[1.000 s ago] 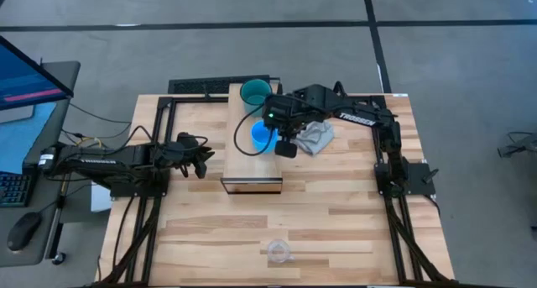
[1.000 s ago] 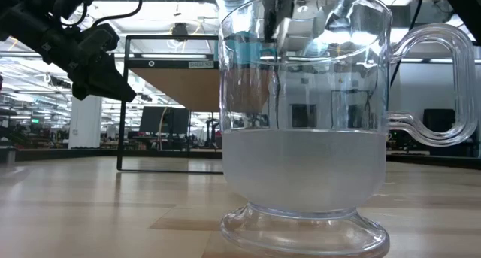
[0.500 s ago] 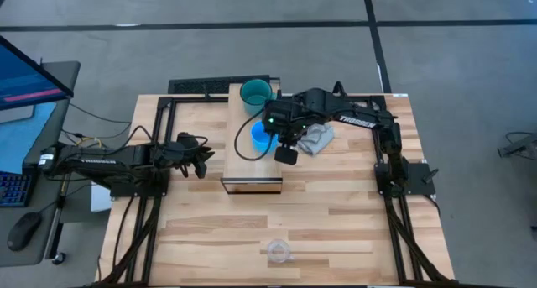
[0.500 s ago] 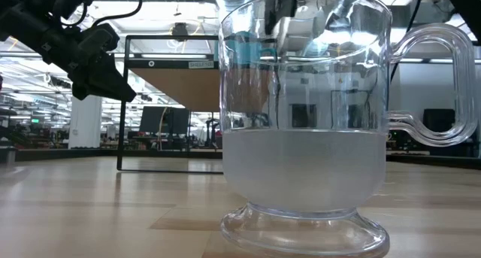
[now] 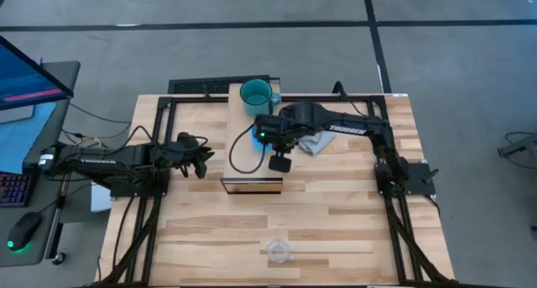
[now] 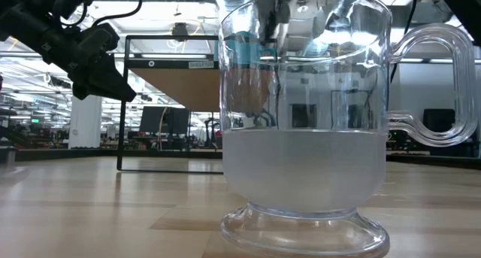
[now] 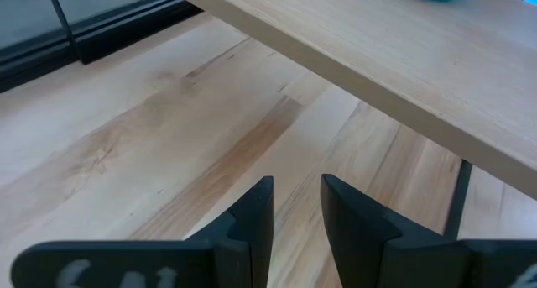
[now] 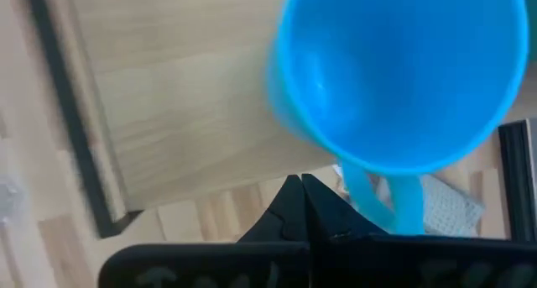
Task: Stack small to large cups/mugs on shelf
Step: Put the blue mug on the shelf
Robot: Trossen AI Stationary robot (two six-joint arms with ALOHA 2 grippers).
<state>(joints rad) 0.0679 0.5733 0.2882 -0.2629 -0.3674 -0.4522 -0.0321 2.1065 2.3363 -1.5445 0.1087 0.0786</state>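
Note:
The teal mug (image 5: 255, 95) stands at the far end of the light wood shelf (image 5: 243, 166). The bright blue mug (image 5: 252, 137) stands on the shelf nearer its middle and is mostly hidden under my right arm in the high view. My right gripper (image 8: 300, 183) is shut, its tips just outside the blue mug's wall (image 8: 289, 124), next to the handle (image 8: 394, 196). The clear glass cup (image 5: 278, 252) rests on its foot by the table's near edge and fills the low view (image 6: 304, 122). My left gripper (image 7: 298, 208) is open and waits left of the shelf (image 7: 377, 61). My right gripper's shut fingertips (image 8: 294, 196) come from above, slanting down, next to the blue mug's outer wall beside the handle. I cannot tell whether they touch it. The mug stands upright on the shelf.
A grey cloth (image 5: 315, 141) lies on the table right of the shelf, beneath my right arm. Black frame rails (image 5: 159, 120) run along both sides of the slatted table. Bare tabletop lies between the shelf's near end and the glass cup.
My right gripper has moved toward the table's near edge and slightly left, passing over the blue mug, which now shows less from above. The mug has stayed in its place on the shelf.

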